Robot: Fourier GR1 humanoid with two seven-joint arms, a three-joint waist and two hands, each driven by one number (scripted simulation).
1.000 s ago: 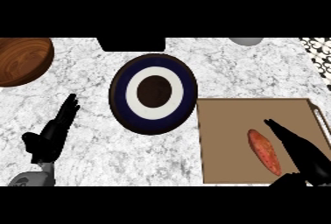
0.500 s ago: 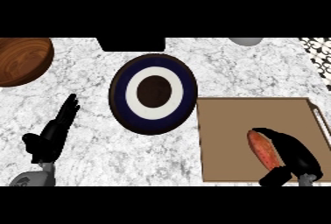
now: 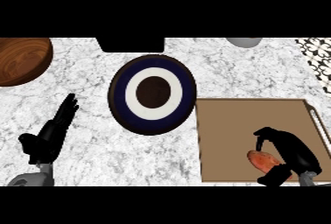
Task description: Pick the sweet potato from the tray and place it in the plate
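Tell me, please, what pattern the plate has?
The plate shows concentric rings in the head view: dark navy rim, white band, dark brown centre.

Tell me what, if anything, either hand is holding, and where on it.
The right hand curls over the sweet potato, covering its right side, on the tray. The left hand holds nothing.

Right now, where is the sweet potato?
In the head view, the sweet potato lies at the lower right, on the tray near its front edge, under the curled right hand, right of the plate.
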